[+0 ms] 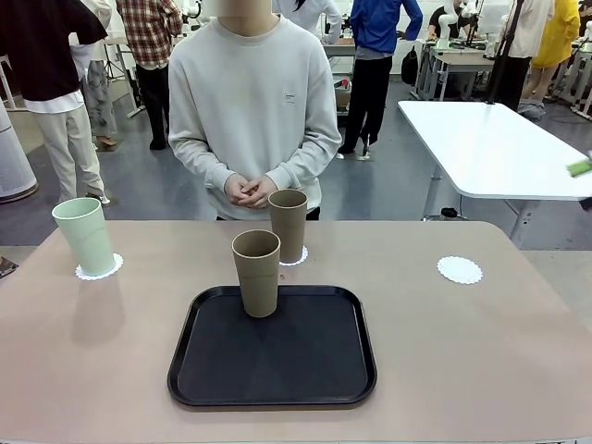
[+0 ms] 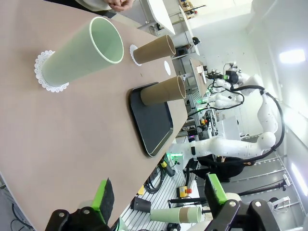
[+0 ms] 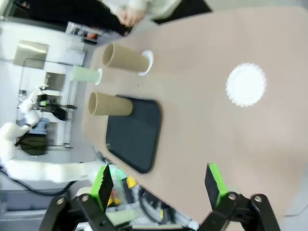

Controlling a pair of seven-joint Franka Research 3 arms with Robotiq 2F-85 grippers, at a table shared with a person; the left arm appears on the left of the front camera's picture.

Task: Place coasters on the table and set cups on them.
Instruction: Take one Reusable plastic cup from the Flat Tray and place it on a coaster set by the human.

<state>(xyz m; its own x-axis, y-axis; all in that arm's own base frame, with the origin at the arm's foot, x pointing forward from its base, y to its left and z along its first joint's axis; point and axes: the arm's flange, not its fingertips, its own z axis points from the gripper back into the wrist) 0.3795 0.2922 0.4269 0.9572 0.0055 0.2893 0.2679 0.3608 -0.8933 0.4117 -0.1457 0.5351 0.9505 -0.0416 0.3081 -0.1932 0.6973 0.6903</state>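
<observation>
Evidently two cups sit on coasters (image 1: 109, 269) so far: the mint cup (image 1: 85, 238) at the bench's (image 1: 481, 351) left, a tan cup (image 1: 288, 225) mid-far, before the person's clasped hands (image 1: 250, 191). The other tan cup (image 1: 256, 273) stands on the black tray (image 1: 213, 370), probably meant for the bare coaster (image 1: 460, 270) at right. The left tool (image 2: 159, 191) and right tool (image 3: 158, 185) hang empty, fingers apart. The bench is matte beige-pink; behind lies a busy lab with a white table (image 1: 490, 139).
</observation>
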